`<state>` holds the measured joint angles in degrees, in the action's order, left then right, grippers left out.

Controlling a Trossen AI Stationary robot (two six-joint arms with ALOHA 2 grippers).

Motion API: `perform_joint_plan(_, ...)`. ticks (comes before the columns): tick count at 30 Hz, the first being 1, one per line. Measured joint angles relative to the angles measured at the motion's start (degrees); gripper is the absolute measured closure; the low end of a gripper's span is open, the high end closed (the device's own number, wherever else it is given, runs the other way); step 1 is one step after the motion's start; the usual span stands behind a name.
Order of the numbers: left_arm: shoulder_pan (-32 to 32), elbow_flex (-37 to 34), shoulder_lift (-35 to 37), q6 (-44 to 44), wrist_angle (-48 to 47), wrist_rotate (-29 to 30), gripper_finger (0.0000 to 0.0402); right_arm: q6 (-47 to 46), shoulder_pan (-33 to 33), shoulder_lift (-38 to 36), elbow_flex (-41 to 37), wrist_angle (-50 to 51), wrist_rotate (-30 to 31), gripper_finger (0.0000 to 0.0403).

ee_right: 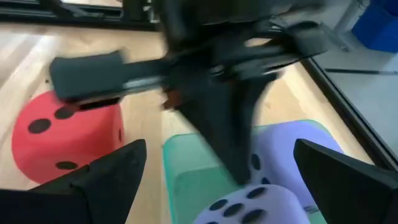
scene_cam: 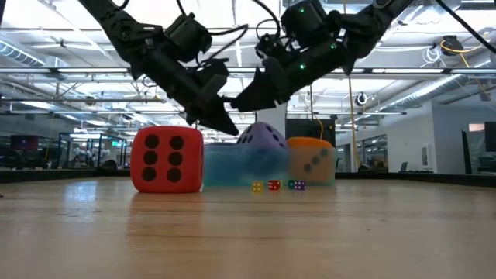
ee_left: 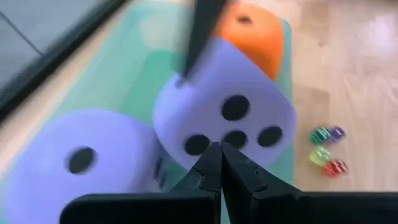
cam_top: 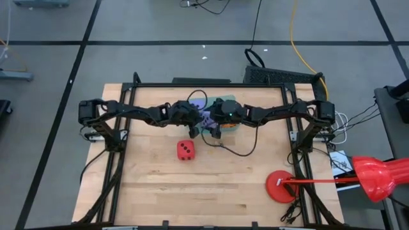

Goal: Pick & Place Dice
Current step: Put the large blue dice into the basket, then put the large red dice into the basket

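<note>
Pale wood of the table (cam_top: 153, 185) under everything, seen whole only from above, with the left gripper (cam_top: 195, 121) and right gripper (cam_top: 216, 128) meeting close together over a teal tray (cam_top: 231, 125) that is mostly hidden there by both arms. From table height, more revealed: red die (scene_cam: 167, 160) just outside the left gripper (scene_cam: 229, 126), showing six pips; a tilted purple die (scene_cam: 262, 139) right below both fingertip pairs; orange die (scene_cam: 311, 161) beyond the right gripper (scene_cam: 242, 101), at the tray's far end. Left gripper pinched fully shut, empty, tip just at the edge of the tilted purple die (ee_left: 227, 112). Right gripper spread wide, holding nothing, fingers (ee_right: 112, 177) straddling the tray (ee_right: 193, 168) with the left arm's dark body crossing just ahead and blocking much of the sight. Shown by both wrist cameras: a second purple die (ee_left: 74, 162) lying beside the tilted one in the tray (ee_left: 130, 62); by the left one, the orange die (ee_left: 252, 34) behind them, a dark finger of the other arm crossing in front. Red die (ee_right: 65, 137) outside the tray, on the wood, nearer the left gripper's fingers. Near the tray, tiny coloured dice (ee_left: 328, 149), four in the wrist picture, hard to count from table height. Off at the table's corner, well apart from both grippers, a red round-based stand (cam_top: 284, 186). Counted: four big dice, one red, one orange, two purple; one tray.
</note>
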<state>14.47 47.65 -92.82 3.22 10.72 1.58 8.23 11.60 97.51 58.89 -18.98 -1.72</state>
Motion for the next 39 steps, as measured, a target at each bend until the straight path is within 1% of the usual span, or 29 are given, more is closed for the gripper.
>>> perform_joint_plan(5, -0.3, 0.1, 0.0, -0.7, -1.3, 0.4, 0.0388, 0.9, -0.9, 0.4, -0.3, -0.2, 0.9, 0.0006)
perform_joint_plan(11, -1.1, 0.1, 0.9, -3.3, -0.8, 0.2, 0.0397, -0.1, -1.1, 0.5, -0.3, 0.8, 1.4, 0.0007)
perform_joint_plan(14, -1.1, 0.1, 3.3, -3.2, -1.7, 0.2, 0.0391, -0.3, -1.5, -0.6, -0.3, 2.8, 1.5, 0.0007)
perform_joint_plan(17, -1.4, 0.1, 7.7, -4.5, -4.4, 0.2, 0.0398, -1.9, -1.9, -2.5, -0.3, 2.9, 0.9, 0.0007)
perform_joint_plan(19, -2.0, 0.1, 11.6, -5.6, -6.1, 0.6, 0.0397, -2.3, -2.0, -4.4, -0.3, 3.9, -2.9, 0.0007)
perform_joint_plan(22, -3.1, 0.1, 18.5, -5.6, -8.7, 1.2, 0.0391, -5.2, -2.0, -7.9, -0.3, 3.4, -11.0, 0.0007)
perform_joint_plan(23, -3.5, 0.2, 20.7, -4.9, -9.3, 0.3, 0.039, -7.0, -1.9, -9.2, -0.3, 3.1, -12.9, 0.0007)
perform_joint_plan(27, -4.9, 0.2, 29.0, -1.1, -13.5, -6.8, 0.0393, -14.4, -1.9, -13.8, -0.3, 0.1, -17.3, 0.0007)
perform_joint_plan(30, -5.9, 0.2, 34.1, 0.8, -16.4, -11.5, 0.0398, -16.7, -2.3, -16.6, -0.3, -4.5, -23.1, 0.0007)
perform_joint_plan(34, -9.5, 0.2, 39.7, 0.6, -19.8, -11.9, 0.0389, -17.8, -4.7, -18.2, -0.3, -9.6, -31.3, 0.0007)
perform_joint_plan(36, -11.2, 0.2, 42.0, 0.3, -20.9, -10.6, 0.0391, -18.1, -5.9, -18.4, -0.4, -10.9, -31.5, 0.0007)
perform_joint_plan(39, -13.0, 0.2, 45.3, 0.4, -21.8, -9.5, 0.0398, -18.5, -7.1, -19.0, -0.4, -12.3, -29.8, 0.0007)
